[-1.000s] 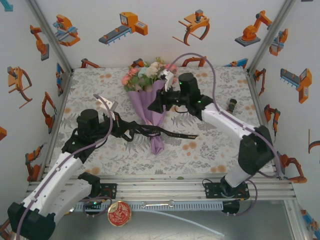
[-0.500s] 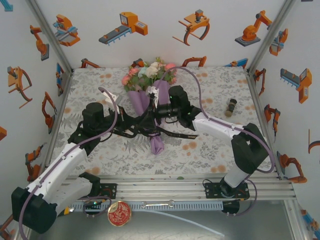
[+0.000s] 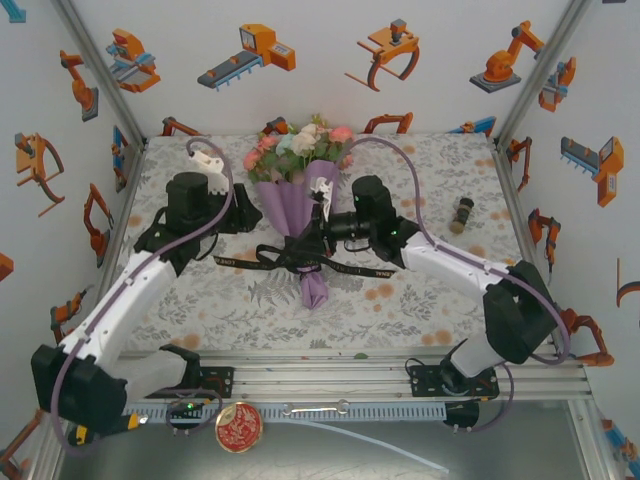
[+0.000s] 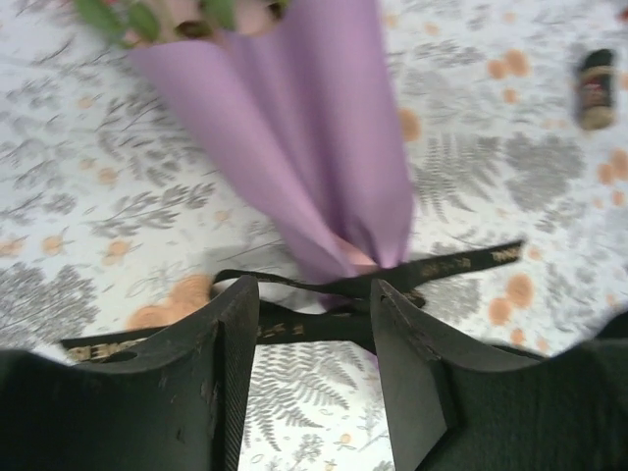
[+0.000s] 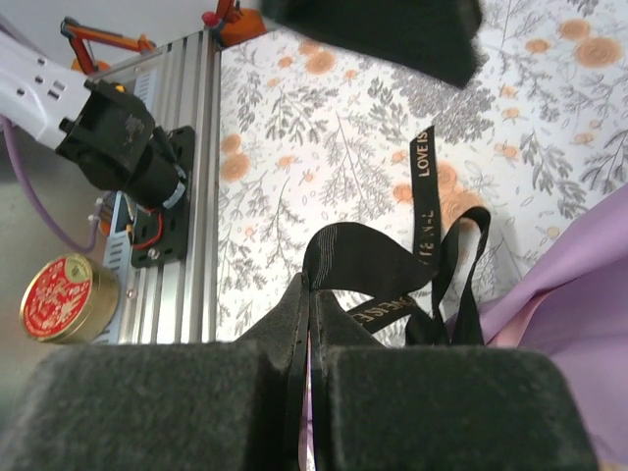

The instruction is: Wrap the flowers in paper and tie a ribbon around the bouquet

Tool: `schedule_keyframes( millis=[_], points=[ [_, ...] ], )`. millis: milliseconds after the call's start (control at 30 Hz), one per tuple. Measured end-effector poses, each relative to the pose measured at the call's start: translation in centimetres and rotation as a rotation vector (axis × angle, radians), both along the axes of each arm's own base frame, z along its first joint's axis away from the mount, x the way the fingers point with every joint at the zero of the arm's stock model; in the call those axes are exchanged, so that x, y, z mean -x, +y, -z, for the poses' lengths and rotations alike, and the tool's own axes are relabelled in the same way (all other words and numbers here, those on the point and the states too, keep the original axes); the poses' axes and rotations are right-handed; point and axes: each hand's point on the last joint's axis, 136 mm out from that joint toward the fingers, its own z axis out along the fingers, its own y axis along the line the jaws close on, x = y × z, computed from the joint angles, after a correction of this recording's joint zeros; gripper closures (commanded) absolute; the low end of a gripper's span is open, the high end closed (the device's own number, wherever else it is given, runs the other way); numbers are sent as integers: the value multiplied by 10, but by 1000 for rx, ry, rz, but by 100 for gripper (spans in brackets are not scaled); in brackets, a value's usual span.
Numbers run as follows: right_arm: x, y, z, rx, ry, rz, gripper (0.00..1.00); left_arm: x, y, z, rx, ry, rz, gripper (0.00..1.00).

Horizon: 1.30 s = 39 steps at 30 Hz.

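The bouquet lies mid-table, with the flowers' (image 3: pixel 300 143) pink, white and pale blue heads at its far end. Their stems are wrapped in the lilac paper (image 3: pixel 293 208) cone, seen close up as paper (image 4: pixel 314 147) in the left wrist view. A black ribbon (image 3: pixel 285 258) crosses the cone's narrow neck, its ends trailing left and right. My right gripper (image 3: pixel 312 240) is shut on a loop of the ribbon (image 5: pixel 378 257), pinched at the right gripper (image 5: pixel 309 283) tips. My left gripper (image 3: pixel 243 218) hangs left of the cone. The left gripper (image 4: pixel 312 294) is open above the ribbon (image 4: pixel 442 267) with nothing between its fingers.
A small dark bottle (image 3: pixel 463 213) lies on the cloth right of the bouquet, also visible as the bottle (image 4: pixel 594 88) in the left wrist view. A red round tin (image 3: pixel 238 427) sits below the aluminium front rail (image 3: pixel 330 375). Printed walls close in three sides.
My left gripper has let go of the ribbon, opened and moved a little towards the table's far side. My right gripper came down to the cone's neck and shut on the ribbon.
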Motion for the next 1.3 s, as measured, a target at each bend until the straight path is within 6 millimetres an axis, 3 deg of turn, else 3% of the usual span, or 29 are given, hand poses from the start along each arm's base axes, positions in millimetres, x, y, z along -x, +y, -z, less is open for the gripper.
schedule_keyframes(
  millis=[67, 200, 333, 533, 667, 733, 767, 900, 1000, 1100, 1133, 1200, 1300],
  points=[
    [4, -3, 6, 16, 11, -1, 100, -10, 3, 36, -77, 94, 3, 57],
    [9, -8, 11, 39, 23, -2, 100, -13, 8, 112, -229, 295, 41, 57],
    [11, -11, 11, 51, 17, 0, 100, -14, 10, 162, -313, 438, 65, 55],
    [9, -12, 16, 68, 24, 14, 100, -23, 5, 187, -317, 485, 79, 58],
    [9, -13, 19, 83, 37, 19, 100, -32, -1, 192, -304, 495, 83, 75],
    [9, -14, 21, 91, 42, 25, 100, -34, -1, 196, -303, 504, 77, 94],
    [8, -14, 21, 93, 42, 30, 100, -34, 0, 197, -303, 511, 71, 100],
    [3, -15, 22, 101, 39, 63, 100, -33, 5, 183, -255, 518, 3, 100],
    [-4, -15, 24, 112, 51, 107, 100, -32, 12, 137, -118, 473, -110, 100],
    [-20, -14, 30, 135, 77, 181, 100, -19, 12, 71, 94, 382, -213, 100],
    [-28, -13, 33, 146, 87, 217, 100, -8, 7, 51, 185, 359, -239, 100],
    [-43, -12, 40, 170, 104, 288, 100, 17, -11, 29, 339, 356, -258, 100],
    [-65, -13, 52, 204, 130, 385, 100, 67, -58, 40, 478, 465, -216, 100]
  ],
)
